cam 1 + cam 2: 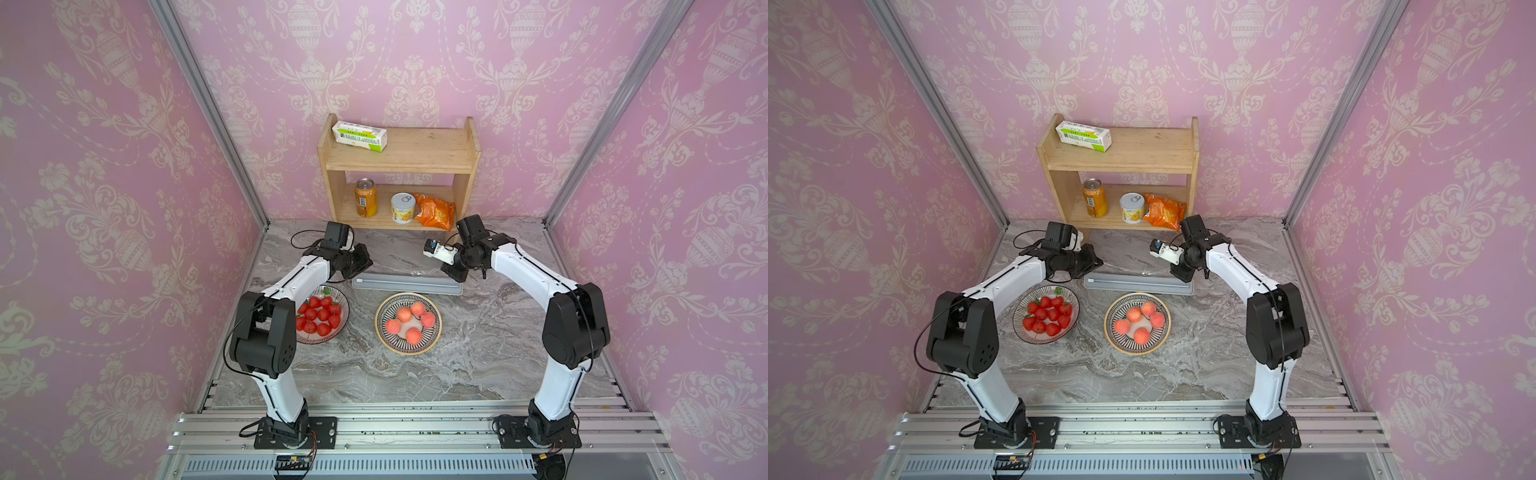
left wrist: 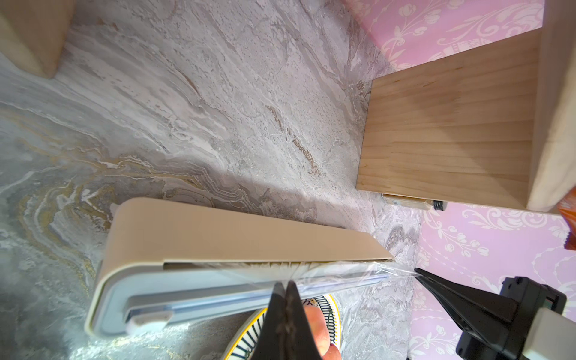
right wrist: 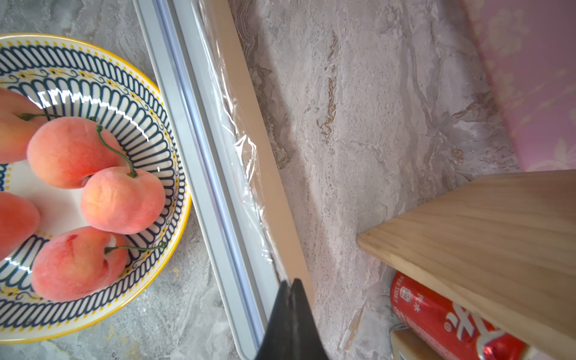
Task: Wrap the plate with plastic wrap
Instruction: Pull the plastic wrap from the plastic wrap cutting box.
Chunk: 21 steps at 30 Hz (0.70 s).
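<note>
The plastic wrap's long cream dispenser box (image 1: 407, 285) lies across the table behind a patterned plate (image 1: 382, 337) of peaches. In the left wrist view my left gripper (image 2: 286, 282) is shut on the clear film (image 2: 339, 268) drawn out of the box's slot, near the box's left end. My right gripper (image 3: 291, 280) is shut on the same film edge (image 3: 246, 149) at the box's right end, and its black tip (image 2: 420, 271) also shows in the left wrist view. The film is stretched thin between the two pinches, just above the lid. The peach plate (image 3: 149, 124) is uncovered.
A second plate (image 1: 320, 341) with strawberries sits under my left forearm. A wooden shelf (image 1: 399, 166) stands at the back with a white-and-green carton (image 1: 359, 136) on top and two cans (image 1: 365, 197) and an orange bag (image 1: 434, 212) below. Pink walls close in on three sides.
</note>
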{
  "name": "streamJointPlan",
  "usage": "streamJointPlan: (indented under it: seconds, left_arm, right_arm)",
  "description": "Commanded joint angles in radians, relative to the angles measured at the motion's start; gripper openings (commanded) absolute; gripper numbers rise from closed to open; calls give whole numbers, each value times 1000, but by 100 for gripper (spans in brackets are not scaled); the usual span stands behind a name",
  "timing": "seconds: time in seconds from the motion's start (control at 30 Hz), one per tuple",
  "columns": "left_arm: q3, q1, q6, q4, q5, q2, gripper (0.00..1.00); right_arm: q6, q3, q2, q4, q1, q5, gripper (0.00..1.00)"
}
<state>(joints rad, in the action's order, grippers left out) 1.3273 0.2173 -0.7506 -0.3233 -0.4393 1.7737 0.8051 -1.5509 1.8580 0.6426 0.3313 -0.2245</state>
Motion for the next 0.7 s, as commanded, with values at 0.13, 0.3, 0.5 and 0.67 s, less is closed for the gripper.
streamJointPlan:
  seconds: [0.13, 0.3, 0.5, 0.67]
  left_arm:
    - [26, -22, -6, -1, -21, -61, 0]
    - [25, -23, -10, 0, -28, -75, 0]
    - [27, -23, -18, 5, -38, -86, 0]
    - [27, -23, -21, 5, -34, -101, 0]
  right_arm:
    - [9, 20, -66, 14, -5, -12, 0]
    - [4, 20, -92, 15, -6, -11, 0]
    - [-2, 18, -113, 19, -6, -12, 0]
    - [-3, 18, -121, 20, -5, 4, 0]
